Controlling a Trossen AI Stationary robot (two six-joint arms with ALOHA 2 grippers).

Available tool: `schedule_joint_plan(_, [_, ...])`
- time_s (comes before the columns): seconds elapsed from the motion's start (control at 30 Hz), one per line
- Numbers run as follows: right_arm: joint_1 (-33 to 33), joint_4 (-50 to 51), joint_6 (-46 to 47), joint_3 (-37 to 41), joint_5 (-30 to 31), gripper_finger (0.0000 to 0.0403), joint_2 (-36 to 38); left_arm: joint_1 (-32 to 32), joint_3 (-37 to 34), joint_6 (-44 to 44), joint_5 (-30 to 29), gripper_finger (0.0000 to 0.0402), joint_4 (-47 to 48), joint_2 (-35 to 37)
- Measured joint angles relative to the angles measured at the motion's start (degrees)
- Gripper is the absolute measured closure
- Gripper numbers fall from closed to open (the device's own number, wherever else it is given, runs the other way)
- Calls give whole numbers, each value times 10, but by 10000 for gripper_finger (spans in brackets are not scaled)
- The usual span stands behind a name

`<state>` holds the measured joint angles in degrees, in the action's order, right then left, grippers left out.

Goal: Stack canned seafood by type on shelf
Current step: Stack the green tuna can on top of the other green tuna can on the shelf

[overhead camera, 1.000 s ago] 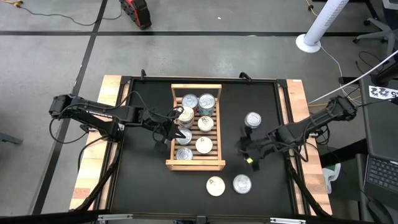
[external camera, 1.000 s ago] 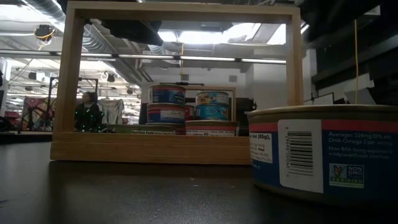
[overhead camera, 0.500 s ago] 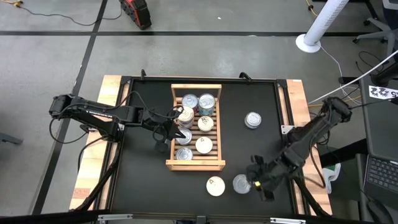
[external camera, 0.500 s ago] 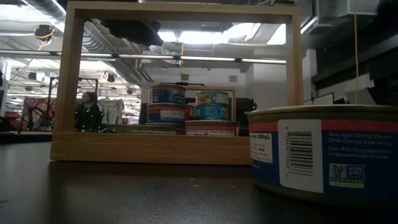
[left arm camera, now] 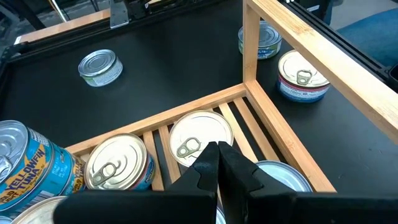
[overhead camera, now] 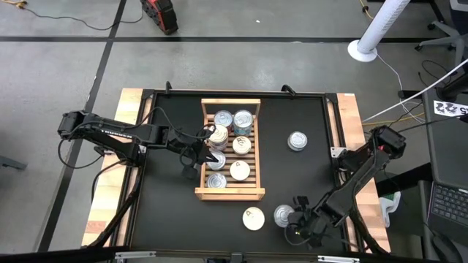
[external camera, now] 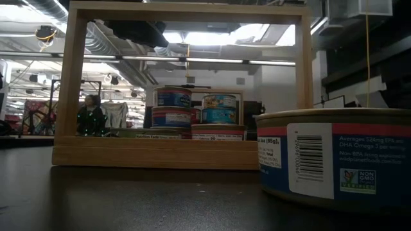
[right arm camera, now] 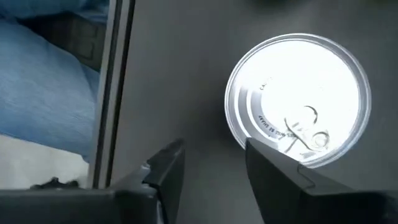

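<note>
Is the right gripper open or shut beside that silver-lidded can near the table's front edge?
Open: the right gripper shows a gap between its fingers, empty, beside the can.

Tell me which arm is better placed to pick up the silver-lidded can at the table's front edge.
Right. The right gripper hovers open just beside that silver-lidded can, which shows at the upper right of its wrist view. The left gripper is shut over the shelf, away from the can.

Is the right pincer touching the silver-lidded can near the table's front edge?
Apart. The right wrist view shows the right pincer open beside the silver-lidded can, dark table showing between one finger and it.
</note>
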<state>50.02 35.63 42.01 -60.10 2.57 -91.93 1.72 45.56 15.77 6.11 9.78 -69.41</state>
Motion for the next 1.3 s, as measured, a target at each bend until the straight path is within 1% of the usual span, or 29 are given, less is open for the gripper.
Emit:
schedule_joint_plan(0.2, [-2,0,-47,0,10,236,-22,0,0,0,0,402,0,0])
schedule_joint_plan(0.33, [-2,3,-59,0,30,236,-38,0,0,0,0,402,0,0])
schedule_joint_plan(0.63, [-1,18,-67,-3,25,236,-67,0,0,0,0,402,0,0])
schedule_joint_plan(0.73, [0,26,-67,-3,46,236,-74,0,-1,0,0,402,0,0])
schedule_joint_plan(0.9, [-2,49,-67,-1,123,236,-76,0,-1,0,0,402,0,0])
schedule_joint_plan(1.0, [-2,69,-66,1,152,236,-77,0,-1,0,0,402,0,0])
schedule_joint_plan(1.13, [-2,98,-66,3,178,236,-78,0,-1,0,0,402,0,0])
schedule_joint_plan(1.3, [-8,108,-66,3,179,240,-78,0,-1,0,0,402,0,0])
